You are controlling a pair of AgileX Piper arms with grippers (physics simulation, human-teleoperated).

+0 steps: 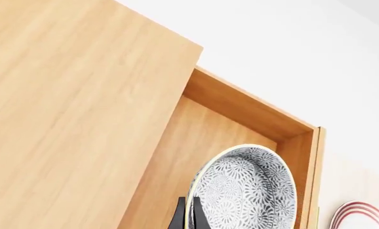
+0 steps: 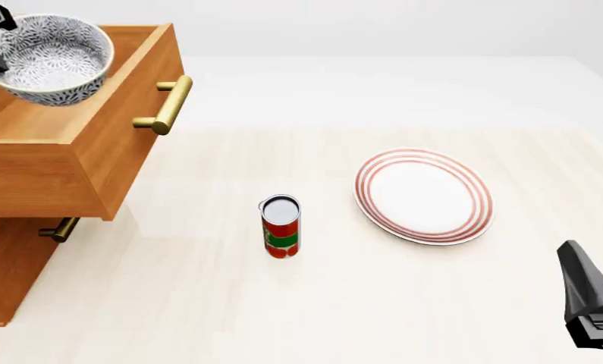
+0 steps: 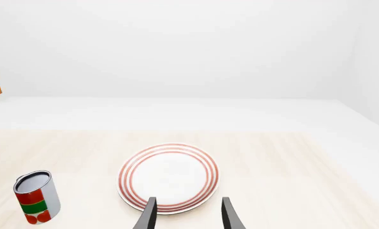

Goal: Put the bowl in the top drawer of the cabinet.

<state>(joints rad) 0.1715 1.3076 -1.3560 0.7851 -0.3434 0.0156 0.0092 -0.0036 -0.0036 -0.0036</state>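
Two pincers share this scene, and only the left pincer (image 1: pixel 187 214) carries anything; its dark fingers (image 1: pixel 178 215) are clamped on the rim of the bowl (image 2: pixel 53 61), one finger outside the wall and one inside, so the bowl hangs from the pincer by its left edge as the front view shows it. The bowl is held over the open top drawer (image 2: pixel 73 144) of the cabinet (image 2: pixel 7 265), above the drawer's inner space nearer its front panel — whether it touches the drawer floor cannot be told; its mouth faces up and tips a little toward the front camera, so the patterned inside shows. Being round, it has no long axis to speak of; its rim lies close to level. The top drawer is pulled well out, its brass handle (image 2: pixel 167 106) lying across the front panel, and below it a smaller handle (image 2: pixel 58 228) marks the lower drawer. On the tabletop (image 2: pixel 180 303) stand a red and green can (image 2: pixel 280 226), upright, and to its right a white plate (image 2: pixel 424 196) with red rings, well apart from the cabinet. The right pincer (image 3: pixel 186 213) hovers well away from the plate, at the front right corner of the front view — its fingers apart, holding nothing.
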